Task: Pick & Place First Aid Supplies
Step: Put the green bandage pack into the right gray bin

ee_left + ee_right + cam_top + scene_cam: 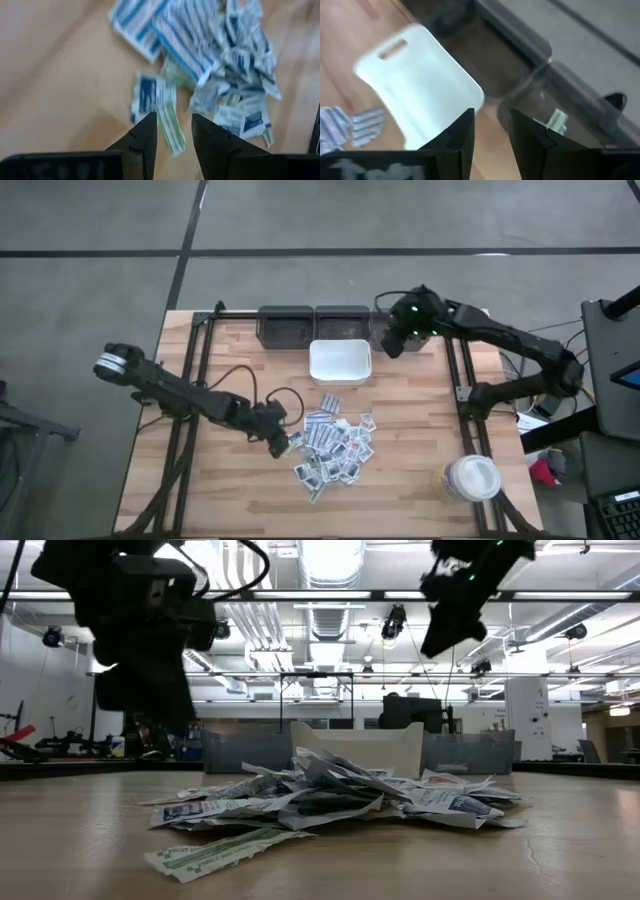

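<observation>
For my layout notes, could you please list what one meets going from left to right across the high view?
Left claw → pile of first aid packets → right claw → white-lidded jar.

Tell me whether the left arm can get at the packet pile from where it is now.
Probably yes: the left gripper hangs open right at the edge of the packet pile, with nothing between them.

Room around the white tray [340, 363]

Wood lies bare to its left and right; behind it dark bins [313, 324] touch its rim, in front the packet pile [334, 446] blocks me, and the jar [470, 478] seems well clear beyond.
</observation>
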`<action>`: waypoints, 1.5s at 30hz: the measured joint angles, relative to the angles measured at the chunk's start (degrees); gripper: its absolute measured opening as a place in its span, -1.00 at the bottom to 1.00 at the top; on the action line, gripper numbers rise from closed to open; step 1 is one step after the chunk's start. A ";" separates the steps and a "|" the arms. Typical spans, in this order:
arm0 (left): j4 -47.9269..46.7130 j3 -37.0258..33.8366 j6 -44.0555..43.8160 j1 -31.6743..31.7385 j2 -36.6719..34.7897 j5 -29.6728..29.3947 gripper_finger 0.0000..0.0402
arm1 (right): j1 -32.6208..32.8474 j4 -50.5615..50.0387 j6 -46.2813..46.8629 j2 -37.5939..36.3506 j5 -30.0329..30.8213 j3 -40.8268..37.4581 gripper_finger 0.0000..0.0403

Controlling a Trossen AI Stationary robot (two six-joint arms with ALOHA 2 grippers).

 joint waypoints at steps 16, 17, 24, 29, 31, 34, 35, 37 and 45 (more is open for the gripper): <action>-18.82 14.97 -8.99 -1.04 12.72 7.74 -0.43 | 1.52 5.87 5.38 -21.22 -0.02 -13.84 -0.59; -20.13 16.25 -8.66 -1.04 13.49 7.74 -0.43 | 1.52 5.92 6.14 -21.81 0.00 -14.36 -0.59; -22.61 20.70 -8.51 -1.04 18.72 7.76 -0.43 | 1.52 5.82 7.12 -23.81 -0.02 -16.78 -0.64; -22.45 21.14 -10.38 -1.02 21.56 7.87 -0.43 | 1.52 5.92 6.96 -23.80 -0.02 -16.81 -0.66; -22.76 21.18 -11.23 -1.04 22.60 7.80 -0.43 | 1.50 5.89 6.82 -23.80 -0.02 -16.81 -0.66; -23.08 21.27 -12.10 -1.02 23.76 7.69 -0.43 | 1.52 5.89 6.78 -23.80 -0.04 -16.81 -0.63; -23.25 21.34 -12.41 -1.02 24.20 7.64 -0.43 | 1.52 5.89 6.74 -23.78 -0.04 -16.81 -0.63; -23.84 21.38 -13.14 -1.02 24.67 7.65 -0.43 | 1.52 5.89 6.65 -23.78 -0.04 -16.81 -0.61; -26.32 21.42 -13.75 -1.02 25.08 6.97 -0.51 | 1.52 5.89 5.45 -23.75 -0.04 -16.81 -0.58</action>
